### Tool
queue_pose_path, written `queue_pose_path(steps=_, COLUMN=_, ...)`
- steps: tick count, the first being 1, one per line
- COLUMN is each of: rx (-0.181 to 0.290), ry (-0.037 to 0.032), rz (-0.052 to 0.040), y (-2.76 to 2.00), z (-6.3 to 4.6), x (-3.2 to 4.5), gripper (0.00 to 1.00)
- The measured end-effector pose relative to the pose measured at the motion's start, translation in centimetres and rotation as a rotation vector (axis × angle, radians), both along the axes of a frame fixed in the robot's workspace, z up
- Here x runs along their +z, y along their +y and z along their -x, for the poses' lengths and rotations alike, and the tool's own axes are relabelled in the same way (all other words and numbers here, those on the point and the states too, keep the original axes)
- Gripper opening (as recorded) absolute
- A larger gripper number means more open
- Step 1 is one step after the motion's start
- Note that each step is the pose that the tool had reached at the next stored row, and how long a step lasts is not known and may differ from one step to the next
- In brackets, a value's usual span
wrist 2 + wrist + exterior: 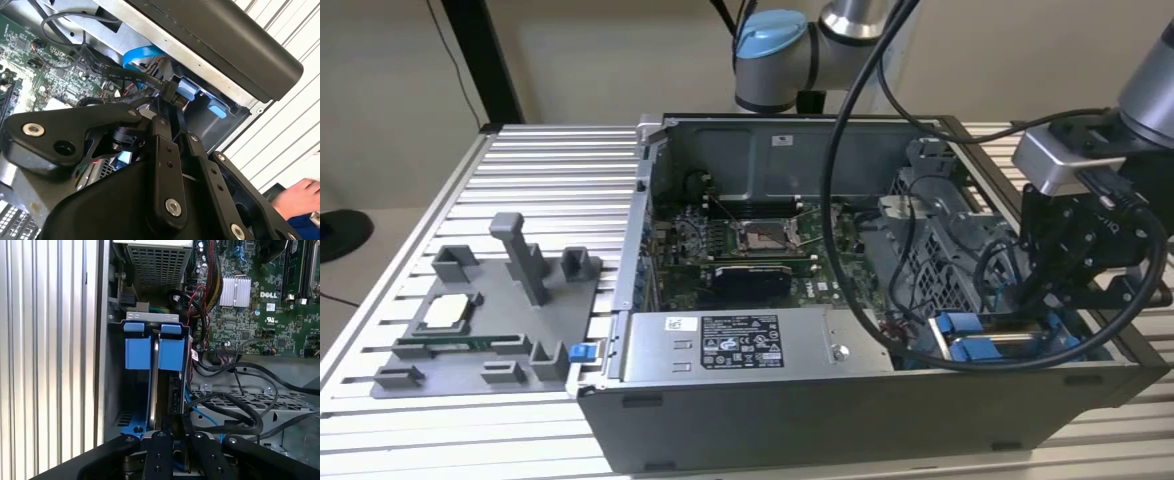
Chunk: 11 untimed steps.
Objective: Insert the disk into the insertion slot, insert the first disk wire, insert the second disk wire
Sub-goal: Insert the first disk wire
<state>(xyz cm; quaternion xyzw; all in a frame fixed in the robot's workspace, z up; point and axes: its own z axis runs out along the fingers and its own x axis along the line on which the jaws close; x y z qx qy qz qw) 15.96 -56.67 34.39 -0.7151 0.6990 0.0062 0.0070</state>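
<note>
The disk [155,382] stands on edge inside the insertion slot [150,316], its blue carrier tabs [171,352] at the slot's mouth. In the exterior view the blue carrier [971,338] sits in the case's near corner, at the exterior view's right. My gripper [172,117] reaches down over the disk's rear edge. Its fingers [162,150] are shut on the black connector [170,92] of a disk wire, pressed close to a blue tab [186,90]. The arm's black wrist hides the connector in the exterior view, where the gripper [1043,318] hangs over the bay.
A grey power supply box [734,345] lies along the case's near wall, with the motherboard [747,240] behind it. Loose black cables [235,405] loop over the perforated cage beside the slot. A grey parts fixture [480,320] stands at the exterior view's left. A person's hand [300,197] rests outside the case.
</note>
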Motion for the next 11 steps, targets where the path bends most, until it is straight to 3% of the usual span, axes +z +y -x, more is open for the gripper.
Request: queue_pose_path(steps=11, rx=-0.004, ry=-0.0001, rz=-0.0022, y=0.02, z=-0.05, x=-0.28, gripper=0.00)
